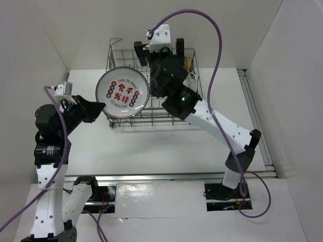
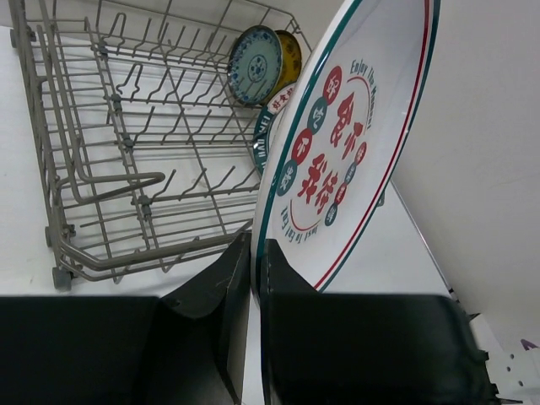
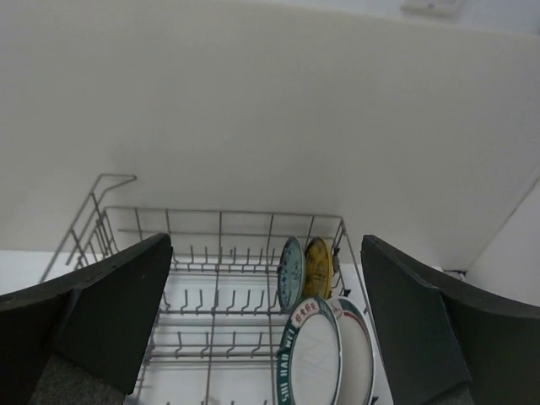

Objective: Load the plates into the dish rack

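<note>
My left gripper is shut on the rim of a large white plate with a green rim and red characters, holding it face up over the near left part of the grey wire dish rack. In the left wrist view the fingers pinch this plate at its lower rim. My right gripper hovers open and empty above the rack's far side. In the right wrist view a small teal plate, a yellow-brown plate and two green-rimmed white plates stand in the rack's right end.
The rack has rows of free upright tines across its left and middle. White walls close in the table at the back and on both sides. The right arm stretches over the rack's right half.
</note>
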